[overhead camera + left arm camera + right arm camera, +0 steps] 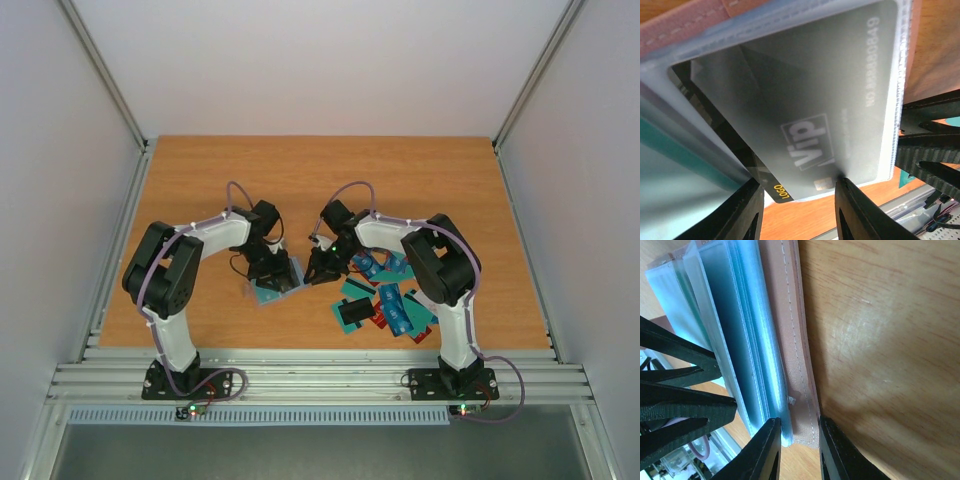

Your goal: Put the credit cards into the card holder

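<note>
The card holder [272, 291] lies on the table between both grippers: a tan-brown cover [790, 340] with several clear blue sleeves [740, 330]. My right gripper [799, 427] is shut on the holder's edge, pinching the tan cover and a few sleeves. My left gripper [797, 187] is part shut at the holder. A black VIP card [805, 115] sits almost fully in a clear sleeve [890, 100], with its "LOGO" corner sticking out between the fingers. The right fingertip [842, 187] touches the sleeve. The loose credit cards [385, 300], teal, blue and red, lie in a pile under my right arm.
The right gripper's black fingers [930, 150] show at the right of the left wrist view. The left gripper's fingers [675, 405] show at the left of the right wrist view. The table's metal front rail [320, 375] runs some way from both.
</note>
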Controlling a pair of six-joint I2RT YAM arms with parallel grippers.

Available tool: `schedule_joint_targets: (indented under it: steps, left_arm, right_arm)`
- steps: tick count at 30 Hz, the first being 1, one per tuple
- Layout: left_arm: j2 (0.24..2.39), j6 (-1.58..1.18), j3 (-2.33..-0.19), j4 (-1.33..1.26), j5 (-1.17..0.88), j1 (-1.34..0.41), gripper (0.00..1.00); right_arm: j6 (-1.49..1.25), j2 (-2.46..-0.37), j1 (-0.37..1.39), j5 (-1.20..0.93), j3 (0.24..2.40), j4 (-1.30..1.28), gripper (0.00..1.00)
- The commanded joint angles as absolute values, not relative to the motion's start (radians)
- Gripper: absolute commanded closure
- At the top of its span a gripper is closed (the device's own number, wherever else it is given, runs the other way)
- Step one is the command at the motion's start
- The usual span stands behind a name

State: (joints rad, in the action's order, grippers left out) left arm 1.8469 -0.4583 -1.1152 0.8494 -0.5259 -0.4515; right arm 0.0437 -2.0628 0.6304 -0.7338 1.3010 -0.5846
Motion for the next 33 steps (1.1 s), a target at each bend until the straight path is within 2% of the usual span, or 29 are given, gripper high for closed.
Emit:
schedule_joint_targets:
  steps: [1,15,21,29,33]
  left_arm:
    - [1.847,-0.440,-1.151,0.806,-0.563,-0.465,0.59]
    - [1.810,-0.446,-1.156,0.798,-0.600,-0.465,0.58]
    - [1.779,-0.421,-1.147,0.842,-0.557,-0.465,0.51]
    - [1.700,-0.360,-1.143,0.921,-0.498,-0.465,0.46]
    - [1.657,-0.343,-1.163,0.970,-0.457,-0.463,0.45]
  right_arm:
    - [0.060,-2.097,0.656,-0.712,1.321,-0.598,0.77]
    - [0.079,-2.099,0.656,-0.673,1.347,-0.652,0.77]
    - [0.105,-2.073,0.654,-0.624,1.356,-0.701,0.76]
    - [0.155,-2.002,0.637,-0.561,1.376,-0.789,0.66]
    - [0.186,-1.961,0.618,-0.547,1.385,-0.842,0.54]
